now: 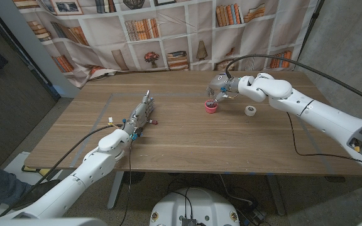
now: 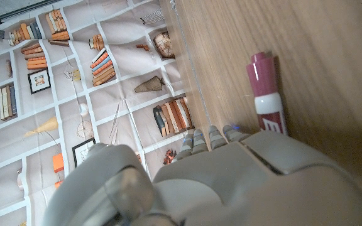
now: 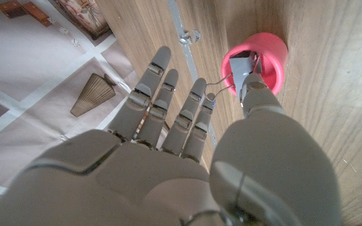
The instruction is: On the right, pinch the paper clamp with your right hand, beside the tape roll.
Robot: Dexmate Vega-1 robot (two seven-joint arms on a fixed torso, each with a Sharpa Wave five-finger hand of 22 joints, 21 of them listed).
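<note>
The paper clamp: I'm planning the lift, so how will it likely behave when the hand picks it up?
The paper clamp looks like thin metal with wire handles, so probably stiff and light. It sits in a pink cup, which may tip or drag along. The right hand touches a wire handle, which could pivot.

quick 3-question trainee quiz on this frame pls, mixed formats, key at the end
1. True or false: the right hand is over the white tape roll.
2. Multiple choice: the paper clamp sits
A) on the bare table
B) at the pink cup, its wire handles pointing out toward the fingers
C) in the left hand
3. Fill in: the thing lying on the table by the left hand is a dark red ____.

Key
1. False: it is at the pink cup, and the tape roll lies apart beside it.
2. B
3. marker
</note>
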